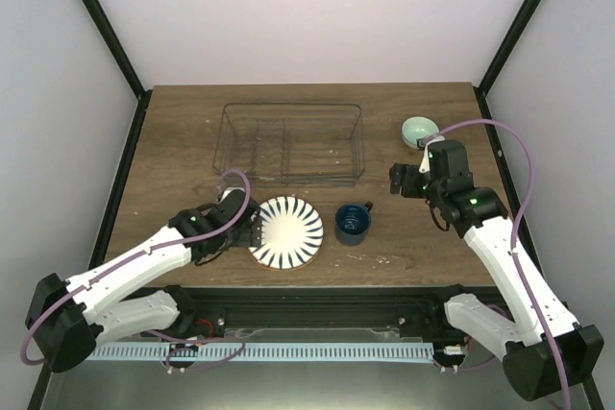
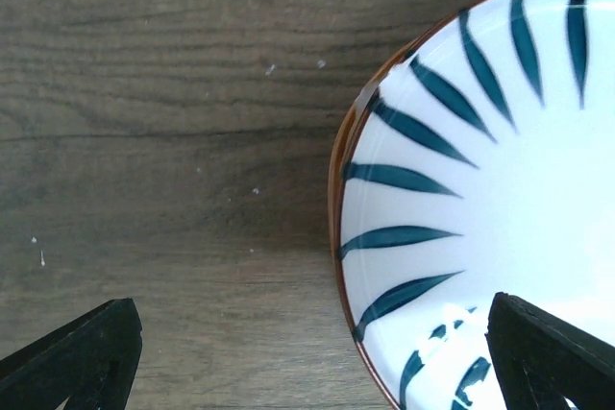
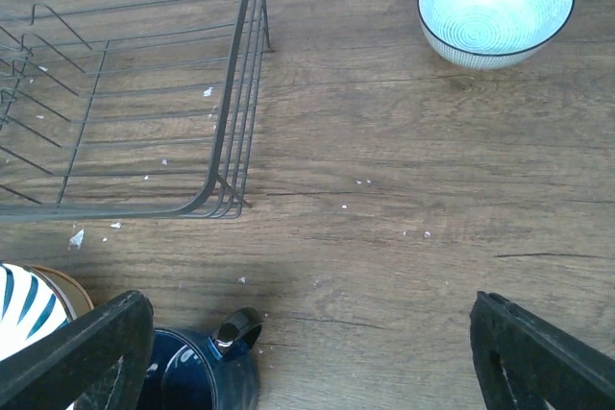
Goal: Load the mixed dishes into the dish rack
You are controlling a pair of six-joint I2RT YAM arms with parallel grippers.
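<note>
- Top external: found the left gripper at the left rim of the striped plate, near the front edge of the table, in front of the dish rack and apart from it.
- Left wrist: jaws spread wide, gripping nothing. One finger over bare table, the other over the plate's white inside, the rim between them.
- Found the right gripper likewise wide open and empty, hovering over the table between rack, dark blue mug and mint bowl.
- No dish in the rack yet; plate, mug and bowl all down on the table.
- Brownish edge at the plate's rim: own underside or a second plate beneath, cannot tell. If stacked, risk of dragging or lifting both.
- Plate lying flat, with little room for a finger under the rim. Closing from the side apt to shove it right into the mug, just beside it.
- One-edge pinch on a thin rim: heavy far side, likely droop or slip on the lift.
- On the carry: risk of clipping the rack's near wire wall with a sagging plate, or crowding the right arm near the rack's right end.
</note>
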